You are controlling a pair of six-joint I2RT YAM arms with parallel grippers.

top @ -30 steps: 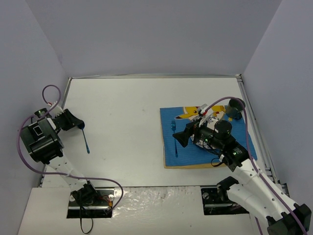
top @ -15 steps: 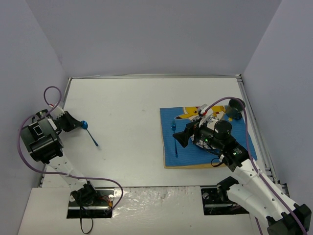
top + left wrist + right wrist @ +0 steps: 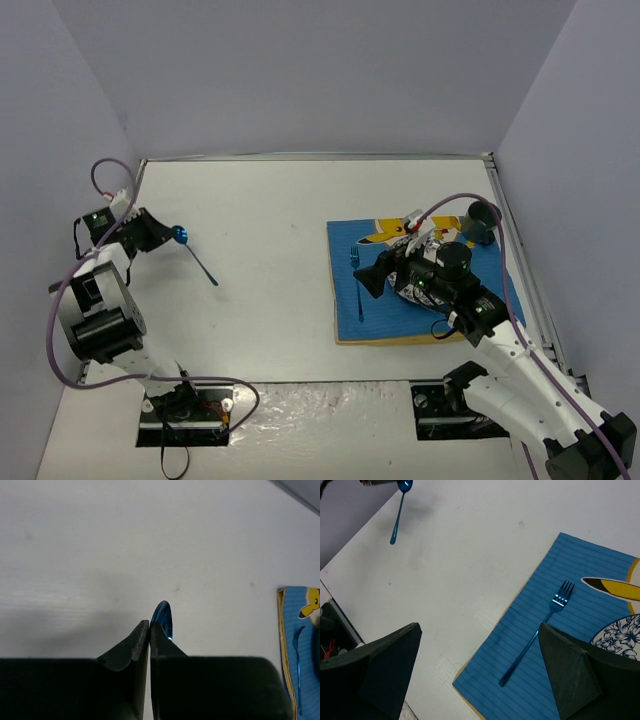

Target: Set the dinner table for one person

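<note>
Left gripper (image 3: 163,236) clamps tight on the blue spoon (image 3: 199,263) by its bowl, at the dinner table's (image 3: 270,215) nine o'clock, handle slanting toward five o'clock. Right gripper (image 3: 372,279) gapes wide, empty, over the mat (image 3: 350,318).

Both arms are the same kit: left arm (image 3: 100,310) and right arm (image 3: 520,358) have white links with chunky black motor housings at the joints. A loose purple cable (image 3: 455,197) trails off each one. Left gripper (image 3: 149,625) and right gripper (image 3: 479,626) have matte black wedge fingers (image 3: 570,670). There's a bit of red wiring (image 3: 207,406) by the left base (image 3: 180,400).
</note>
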